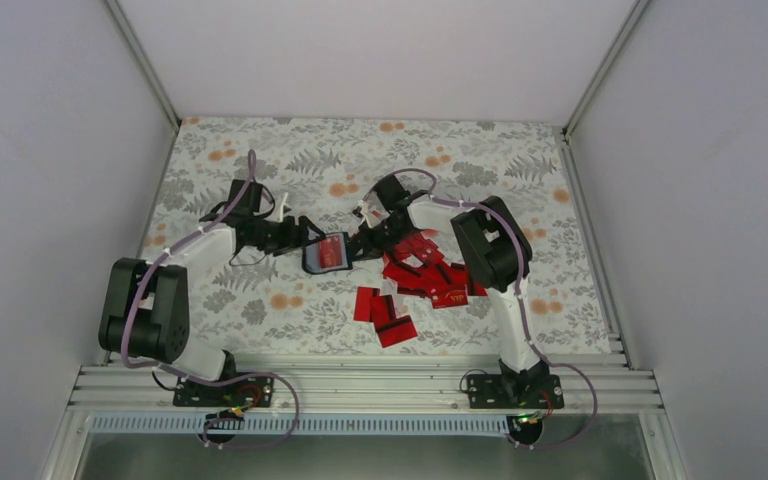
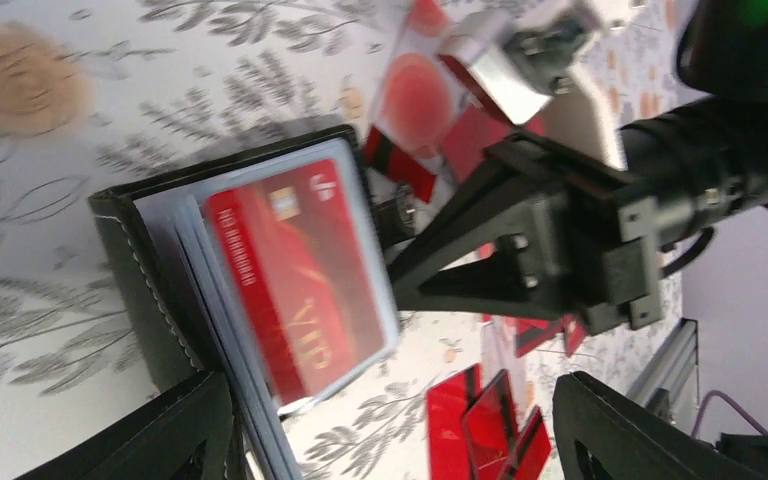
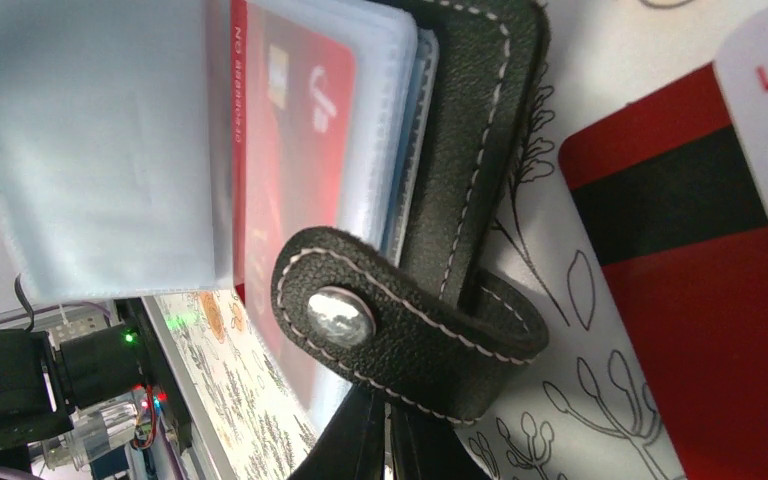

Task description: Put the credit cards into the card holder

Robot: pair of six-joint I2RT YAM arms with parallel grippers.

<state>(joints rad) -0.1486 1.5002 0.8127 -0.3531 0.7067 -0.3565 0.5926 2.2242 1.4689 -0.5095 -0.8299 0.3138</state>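
Note:
The black card holder (image 1: 325, 253) lies open between my two grippers, with a red VIP credit card (image 2: 300, 290) inside a clear sleeve. My left gripper (image 2: 390, 445) is open. One finger (image 2: 160, 430) rests by the holder's black cover (image 2: 150, 280), and the other stands well apart over bare cloth. My right gripper (image 3: 395, 435) is shut, its tips tucked under the holder's snap tab (image 3: 400, 330); anything pinched there is hidden. Loose red credit cards (image 1: 425, 275) lie in a pile under the right arm.
More red cards (image 1: 385, 318) lie nearer the front edge on the floral cloth (image 1: 260, 160). A black-striped card (image 3: 680, 260) sits close beside the holder. White walls enclose the table on three sides, and an aluminium rail (image 1: 360, 385) runs along the front.

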